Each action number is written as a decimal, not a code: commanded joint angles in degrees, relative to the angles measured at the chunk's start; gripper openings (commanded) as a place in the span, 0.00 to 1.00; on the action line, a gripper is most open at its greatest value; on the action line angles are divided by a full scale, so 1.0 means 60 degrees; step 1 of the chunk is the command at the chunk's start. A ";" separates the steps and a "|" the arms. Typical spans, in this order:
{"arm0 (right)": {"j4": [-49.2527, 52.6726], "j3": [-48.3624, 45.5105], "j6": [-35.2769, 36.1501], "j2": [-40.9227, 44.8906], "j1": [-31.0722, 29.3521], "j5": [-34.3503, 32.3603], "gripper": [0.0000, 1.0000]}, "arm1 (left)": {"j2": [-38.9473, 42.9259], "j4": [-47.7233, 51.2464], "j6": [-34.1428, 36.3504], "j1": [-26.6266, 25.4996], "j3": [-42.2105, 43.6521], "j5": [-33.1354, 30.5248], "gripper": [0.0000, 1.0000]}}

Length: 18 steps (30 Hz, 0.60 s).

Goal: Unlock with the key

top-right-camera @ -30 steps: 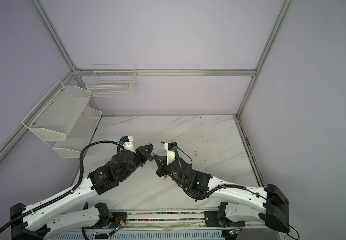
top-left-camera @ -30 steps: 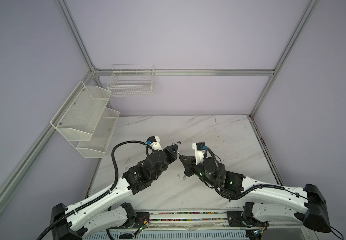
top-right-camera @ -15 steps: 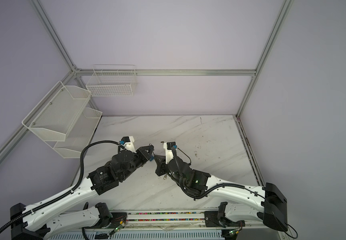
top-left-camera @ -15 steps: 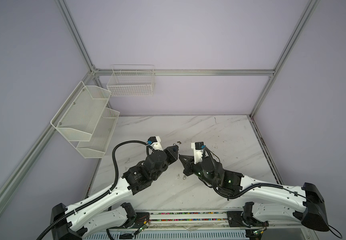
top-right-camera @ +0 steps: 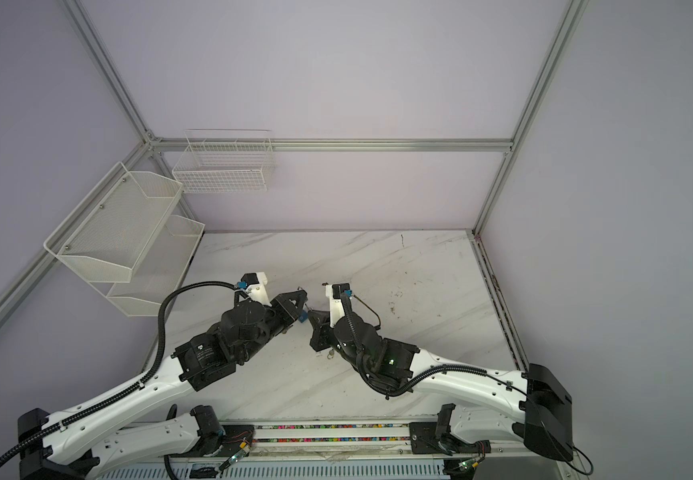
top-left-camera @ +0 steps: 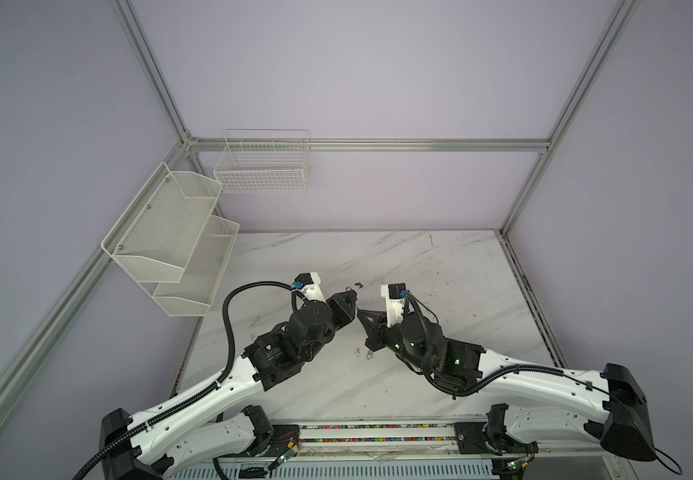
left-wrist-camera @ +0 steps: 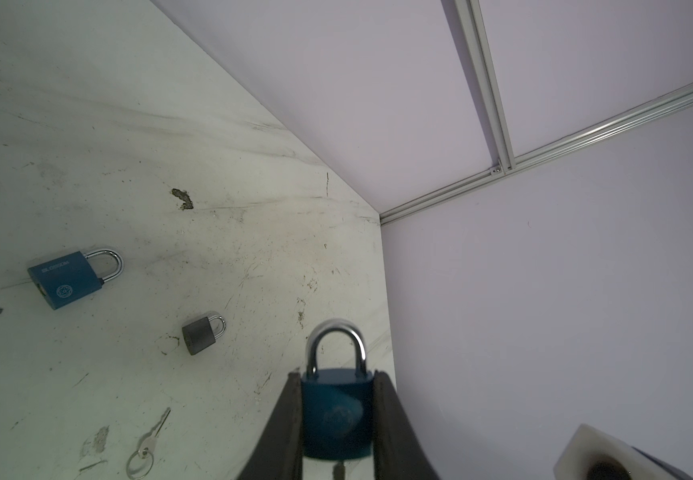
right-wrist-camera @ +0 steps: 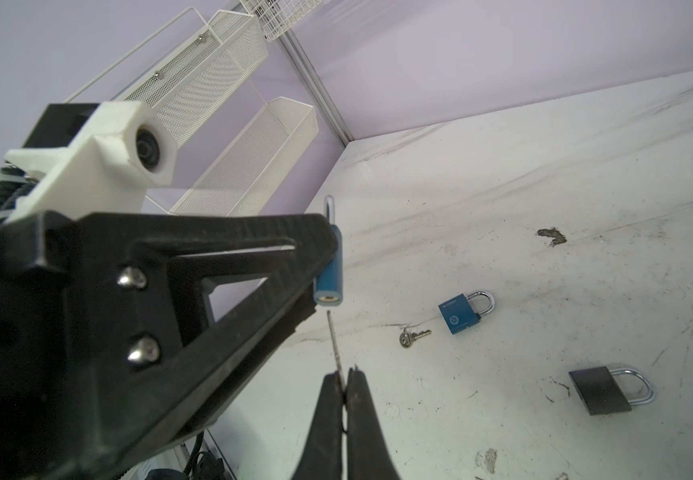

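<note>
Right gripper (right-wrist-camera: 342,376), jaws pinching thin silver metal key (right-wrist-camera: 333,340), tip just short of keyhole of blue metal padlock (right-wrist-camera: 330,270), clamped between left gripper (left-wrist-camera: 337,376) jaws above white marble tabletop (right-wrist-camera: 544,187), beyond lie dark grey padlock (right-wrist-camera: 602,395), loose silver key (right-wrist-camera: 413,336), second blue padlock (right-wrist-camera: 463,312)

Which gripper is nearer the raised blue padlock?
Left. The left gripper is shut on the raised blue padlock's body. The right gripper is apart from it, off its keyhole end, pinching a key whose tip looks just short of the keyhole.
</note>
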State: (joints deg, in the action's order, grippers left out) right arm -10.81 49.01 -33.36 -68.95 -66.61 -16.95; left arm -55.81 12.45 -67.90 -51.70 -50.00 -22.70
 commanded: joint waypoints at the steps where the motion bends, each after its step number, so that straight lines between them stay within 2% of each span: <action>1: 0.0003 0.0318 0.0039 -0.0002 0.0048 -0.0170 0.00 | 0.0171 -0.0207 0.0213 0.0034 0.0071 -0.0057 0.00; 9: 0.0080 0.0261 -0.0283 -0.0138 0.0263 -0.0258 0.00 | 0.0201 -0.0222 0.0221 0.0048 0.0009 0.0063 0.00; 18: -0.0022 0.0248 -0.0079 -0.0132 0.0328 0.0175 0.00 | 0.0178 -0.0255 0.0229 0.0040 -0.0007 0.0003 0.00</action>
State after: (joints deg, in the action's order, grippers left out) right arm -10.72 49.50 -34.02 -69.45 -65.14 -16.67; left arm -55.48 12.47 -67.88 -51.44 -50.00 -22.72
